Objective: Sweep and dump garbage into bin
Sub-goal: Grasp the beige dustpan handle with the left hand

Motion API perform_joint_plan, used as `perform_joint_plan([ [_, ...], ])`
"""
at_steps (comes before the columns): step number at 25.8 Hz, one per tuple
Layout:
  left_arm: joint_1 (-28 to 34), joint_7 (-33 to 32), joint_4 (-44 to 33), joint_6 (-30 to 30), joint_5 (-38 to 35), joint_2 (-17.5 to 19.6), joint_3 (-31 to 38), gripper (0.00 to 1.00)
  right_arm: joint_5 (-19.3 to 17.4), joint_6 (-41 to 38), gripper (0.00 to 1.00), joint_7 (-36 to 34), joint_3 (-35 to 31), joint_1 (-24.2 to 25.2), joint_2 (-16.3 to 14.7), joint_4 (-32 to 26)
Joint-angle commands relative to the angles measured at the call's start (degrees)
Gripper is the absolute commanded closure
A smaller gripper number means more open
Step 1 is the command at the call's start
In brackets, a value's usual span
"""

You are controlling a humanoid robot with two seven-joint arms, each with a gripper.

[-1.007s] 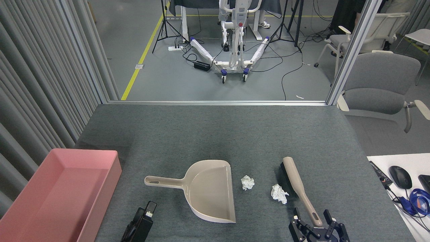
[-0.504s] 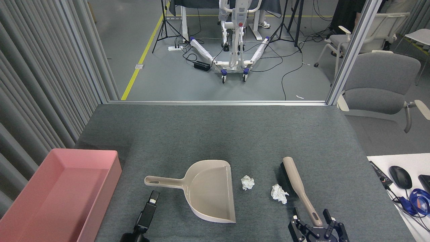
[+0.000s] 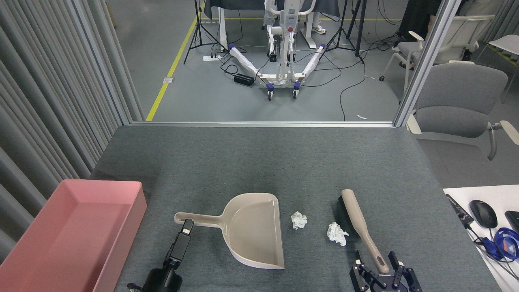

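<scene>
Two crumpled white wads of garbage lie on the grey table, one point(image 3: 299, 220) just right of the dustpan's mouth and one point(image 3: 336, 234) beside the brush bristles. The beige dustpan point(image 3: 253, 229) lies flat with its handle pointing left. A beige hand brush point(image 3: 359, 221) lies to the right, handle toward me. The pink bin point(image 3: 136, 215) stands at the near left. My left gripper point(image 3: 186, 224) is seen edge-on, its tip at the end of the dustpan handle. My right gripper point(image 3: 379, 265) stands open, one finger on each side of the end of the brush handle.
A white desk corner point(image 3: 486, 194) with a mouse point(image 3: 483, 213) and cables lies at the right edge. Grey slatted panels point(image 3: 48, 101) line the left side. A grey chair point(image 3: 458, 101) stands beyond the table's far right corner.
My left gripper has moved forward from the near table edge up to the end of the dustpan handle. The right gripper has stayed at the brush handle.
</scene>
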Motion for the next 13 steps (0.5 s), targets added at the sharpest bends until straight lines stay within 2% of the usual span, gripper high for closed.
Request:
perform_joint_plan([
  [1,-0.54,-0.06,2.02,0.03,0.00,-0.55,-0.04,0.12,-0.01,0.01,0.14,-0.03,-0.01,0.00,-0.04,0.02],
  [5,-2.21,0.03,4.40,-0.23,0.00,-1.52,-0.75,0.12,-0.01,-0.08,0.19,-0.03,0.08,0.00,-0.04,0.02],
  [10,-4.14,-0.06,7.21,-0.23,0.00,-1.87,-1.10,0.10,-0.01,-0.08,0.30,-0.03,-0.01,0.00,-0.04,0.02],
  [13,-5.11,-0.06,9.76,-0.32,0.00,-3.36,-1.01,0.10,-0.01,-0.25,0.37,-0.03,-0.01,0.00,-0.04,0.02],
])
